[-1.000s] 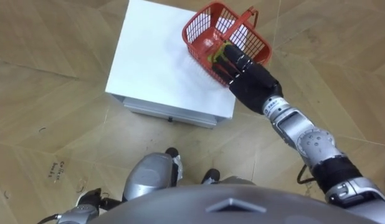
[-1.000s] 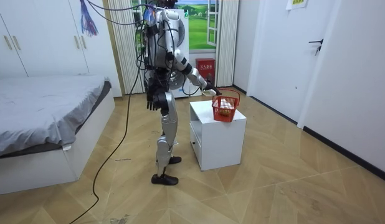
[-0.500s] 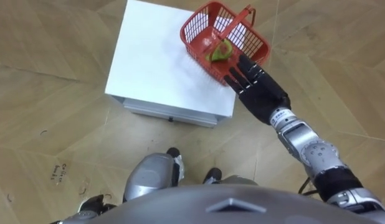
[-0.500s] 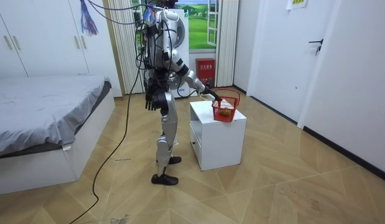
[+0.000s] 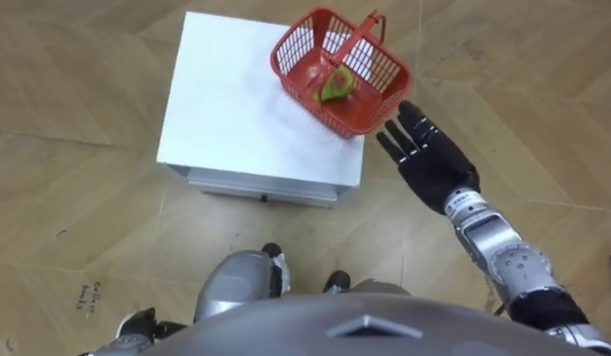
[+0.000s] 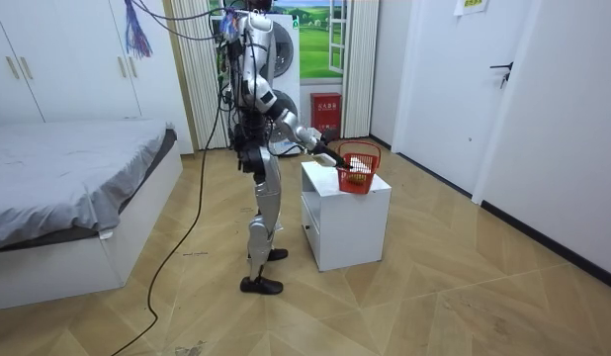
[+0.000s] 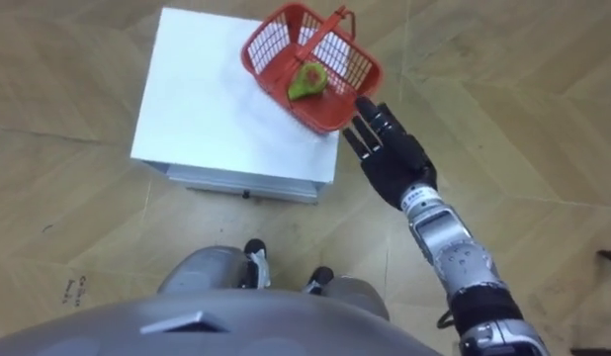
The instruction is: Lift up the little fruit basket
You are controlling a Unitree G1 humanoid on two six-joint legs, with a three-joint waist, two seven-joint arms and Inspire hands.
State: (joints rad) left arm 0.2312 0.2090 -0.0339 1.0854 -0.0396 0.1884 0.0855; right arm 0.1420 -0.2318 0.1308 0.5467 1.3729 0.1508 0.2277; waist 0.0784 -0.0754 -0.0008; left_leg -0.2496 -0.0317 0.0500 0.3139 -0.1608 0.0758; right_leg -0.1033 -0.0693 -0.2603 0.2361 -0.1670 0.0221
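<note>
Right hand (image 5: 432, 163), fingers spread, has withdrawn from the basket (image 5: 337, 71) and lies at its 4 o'clock, apparently clear. Basket rests on table (image 5: 236, 119); regrasp likely.

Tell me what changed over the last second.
The right hand has drawn back from the red plastic fruit basket, where its fingers reached over the near rim, and now hovers open beside it, apart. The basket, with green fruit inside, stays on the white cabinet.
</note>
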